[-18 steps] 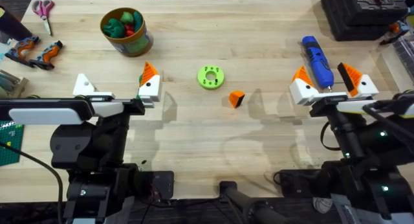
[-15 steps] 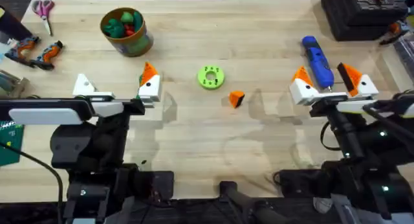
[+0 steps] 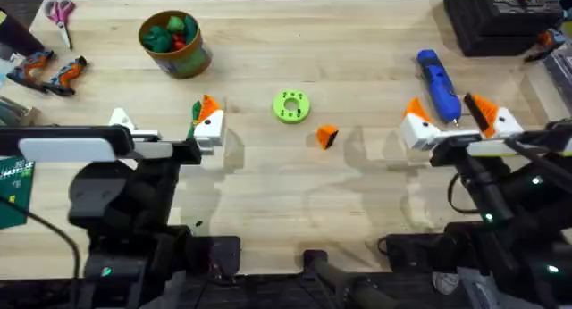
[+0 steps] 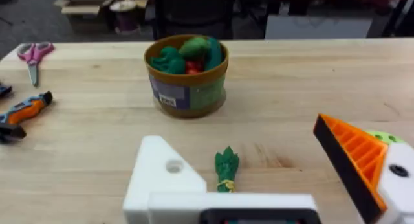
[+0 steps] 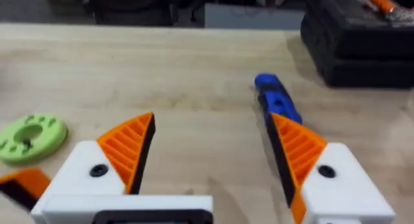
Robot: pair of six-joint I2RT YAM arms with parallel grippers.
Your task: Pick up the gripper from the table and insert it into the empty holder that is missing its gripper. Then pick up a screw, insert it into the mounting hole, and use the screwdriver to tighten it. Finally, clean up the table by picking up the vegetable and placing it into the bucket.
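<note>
The orange gripper (image 3: 327, 136) lies on the table at mid-table, also at the edge of the right wrist view (image 5: 22, 185). My left gripper (image 3: 165, 123) (image 4: 242, 156) is open; one finger is a bare white holder (image 4: 162, 179) with a mounting hole (image 4: 173, 166), the other carries an orange pad (image 4: 352, 162). The green vegetable (image 4: 226, 169) lies between them on the wood. The bucket (image 3: 174, 43) (image 4: 187, 75) stands beyond. My right gripper (image 3: 451, 121) (image 5: 210, 130) is open and empty, just short of the blue screwdriver (image 3: 438, 81) (image 5: 277, 104). Screws stand in the green round disc.
A green round disc (image 3: 291, 106) (image 5: 29, 136) with holes sits near the orange piece. Scissors (image 3: 60, 12) and orange-handled tools (image 3: 49, 70) lie at the far left. Black cases (image 3: 500, 19) fill the far right corner.
Both arms have shifted slightly: the left gripper has drifted a little right and toward the bases, the right gripper a little left. Nothing on the table has moved.
</note>
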